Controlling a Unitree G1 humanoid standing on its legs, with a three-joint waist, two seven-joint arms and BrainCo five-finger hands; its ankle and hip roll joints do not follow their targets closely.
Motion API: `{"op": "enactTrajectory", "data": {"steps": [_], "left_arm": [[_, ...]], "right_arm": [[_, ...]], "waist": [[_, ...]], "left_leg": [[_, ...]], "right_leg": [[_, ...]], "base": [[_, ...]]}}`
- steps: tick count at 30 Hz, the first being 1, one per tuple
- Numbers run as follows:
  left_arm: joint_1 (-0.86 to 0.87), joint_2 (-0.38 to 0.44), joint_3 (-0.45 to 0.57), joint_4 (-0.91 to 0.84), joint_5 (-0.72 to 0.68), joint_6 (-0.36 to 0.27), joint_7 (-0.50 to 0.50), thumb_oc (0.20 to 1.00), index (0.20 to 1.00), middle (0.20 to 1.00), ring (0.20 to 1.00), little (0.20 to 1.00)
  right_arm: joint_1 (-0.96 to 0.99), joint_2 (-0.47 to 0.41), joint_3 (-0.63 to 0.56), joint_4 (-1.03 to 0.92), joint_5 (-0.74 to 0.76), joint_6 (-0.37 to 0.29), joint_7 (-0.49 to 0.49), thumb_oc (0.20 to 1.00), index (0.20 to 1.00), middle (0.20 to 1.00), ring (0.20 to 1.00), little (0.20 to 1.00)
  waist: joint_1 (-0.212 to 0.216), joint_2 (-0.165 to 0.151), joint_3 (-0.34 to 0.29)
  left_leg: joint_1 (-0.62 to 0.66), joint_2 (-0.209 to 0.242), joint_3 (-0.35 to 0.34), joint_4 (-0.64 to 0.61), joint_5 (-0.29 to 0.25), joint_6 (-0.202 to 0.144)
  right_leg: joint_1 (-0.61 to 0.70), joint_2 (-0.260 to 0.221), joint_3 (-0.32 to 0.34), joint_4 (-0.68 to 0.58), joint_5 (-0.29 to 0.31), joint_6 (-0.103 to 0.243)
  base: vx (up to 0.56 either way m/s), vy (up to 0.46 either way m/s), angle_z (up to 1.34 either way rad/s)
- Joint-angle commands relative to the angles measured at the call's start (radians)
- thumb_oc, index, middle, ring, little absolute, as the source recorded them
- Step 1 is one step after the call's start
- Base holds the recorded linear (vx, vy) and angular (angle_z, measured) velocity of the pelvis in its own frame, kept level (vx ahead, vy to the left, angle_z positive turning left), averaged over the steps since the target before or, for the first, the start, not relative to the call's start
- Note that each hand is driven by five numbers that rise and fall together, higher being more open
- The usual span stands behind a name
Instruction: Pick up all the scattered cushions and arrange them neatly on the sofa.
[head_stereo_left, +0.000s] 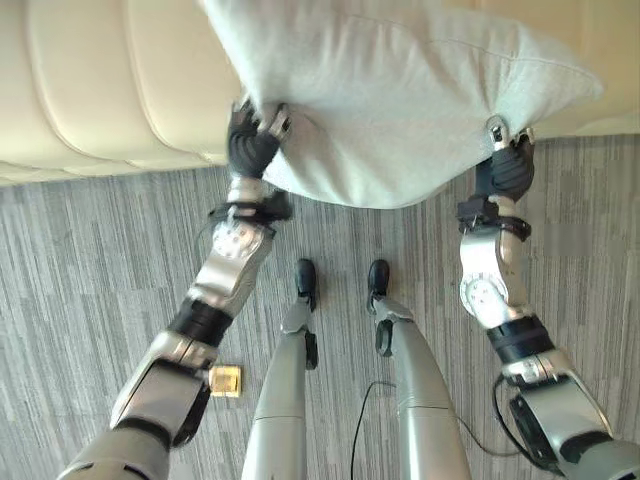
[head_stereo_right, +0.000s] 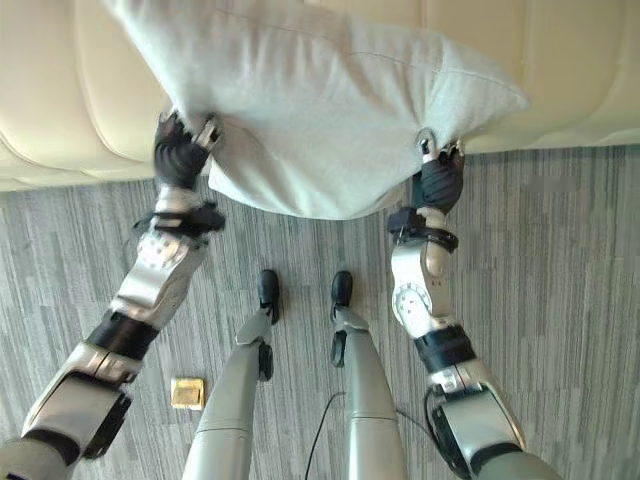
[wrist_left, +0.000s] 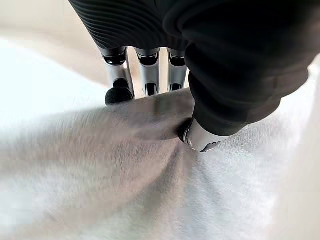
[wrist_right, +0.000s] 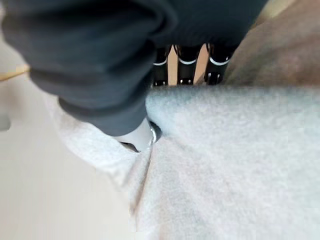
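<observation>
While the cream sofa (head_stereo_left: 110, 90) spans the far side above the grey striped carpet (head_stereo_left: 90, 260), a pale grey cushion (head_stereo_left: 400, 100) hangs in front of its seat edge, lifted off the floor. The left hand (head_stereo_left: 252, 140) pinches the cushion's near left edge between thumb and fingers, and the right hand (head_stereo_left: 508, 160) pinches its right corner. A small yellowish square object (head_stereo_left: 225, 381) lies on the carpet.

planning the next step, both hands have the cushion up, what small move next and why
Probably carry the cushion forward and lower it onto the sofa: the left hand and right hand pinch its near edge, holding it in front of the sofa's seat edge.
</observation>
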Motion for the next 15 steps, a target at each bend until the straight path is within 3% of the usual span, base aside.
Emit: {"op": "enactTrajectory", "data": {"steps": [1, 4, 6, 9, 12, 15], "left_arm": [[-0.032, -0.064, 0.010, -0.120, 0.043, -0.113, -0.082, 0.200, 0.200, 0.200, 0.200, 0.200], [0.134, -0.075, 0.040, -0.175, 0.010, -0.117, -0.124, 0.200, 0.200, 0.200, 0.200, 0.200], [0.319, -0.052, 0.093, -0.248, -0.010, -0.116, -0.169, 0.200, 0.200, 0.200, 0.200, 0.200], [0.425, -0.041, 0.121, -0.294, -0.030, -0.108, -0.202, 0.200, 0.200, 0.200, 0.200, 0.200], [0.517, -0.048, 0.130, -0.318, -0.047, -0.098, -0.244, 0.200, 0.200, 0.200, 0.200, 0.200], [0.557, -0.046, 0.133, -0.319, -0.046, -0.090, -0.265, 0.200, 0.200, 0.200, 0.200, 0.200]], "right_arm": [[-0.017, 0.020, -0.028, -0.119, -0.118, -0.007, 0.154, 0.200, 0.200, 0.200, 0.200, 0.200], [0.126, 0.012, -0.057, -0.191, -0.150, 0.009, 0.186, 0.200, 0.200, 0.200, 0.200, 0.200], [0.257, -0.009, -0.108, -0.267, -0.179, 0.026, 0.218, 0.200, 0.200, 0.200, 0.200, 0.200], [0.342, -0.021, -0.146, -0.325, -0.206, 0.039, 0.237, 0.200, 0.200, 0.200, 0.200, 0.200], [0.408, -0.026, -0.156, -0.344, -0.221, 0.053, 0.266, 0.200, 0.200, 0.200, 0.200, 0.200], [0.430, -0.022, -0.151, -0.344, -0.197, 0.064, 0.295, 0.200, 0.200, 0.200, 0.200, 0.200]], "waist": [[0.001, 0.007, -0.011], [0.013, 0.003, -0.014], [0.025, 0.005, -0.042], [0.026, 0.005, -0.065], [0.042, 0.000, -0.078], [0.061, -0.016, -0.072]], "left_leg": [[0.250, -0.020, -0.079, 0.025, -0.186, -0.046], [0.442, -0.009, -0.093, -0.081, -0.157, -0.051], [0.609, 0.029, -0.093, -0.169, -0.140, -0.060], [0.697, 0.047, -0.094, -0.191, -0.132, -0.070], [0.743, 0.051, -0.095, -0.113, -0.102, -0.092], [0.726, 0.029, -0.104, 0.052, -0.067, -0.105]], "right_leg": [[0.252, -0.011, -0.019, -0.258, 0.050, 0.098], [0.440, -0.008, -0.039, -0.334, 0.055, 0.096], [0.614, 0.009, -0.050, -0.394, 0.034, 0.091], [0.704, 0.026, -0.057, -0.420, 0.015, 0.083], [0.801, 0.051, -0.056, -0.428, -0.019, 0.063], [0.869, 0.053, -0.057, -0.439, -0.033, 0.046]], "base": [[0.13, -0.121, 0.20], [0.20, -0.138, 0.24], [0.30, -0.187, 0.24], [0.16, -0.124, 0.21], [0.16, -0.153, 0.12], [0.13, -0.120, 0.00]]}}
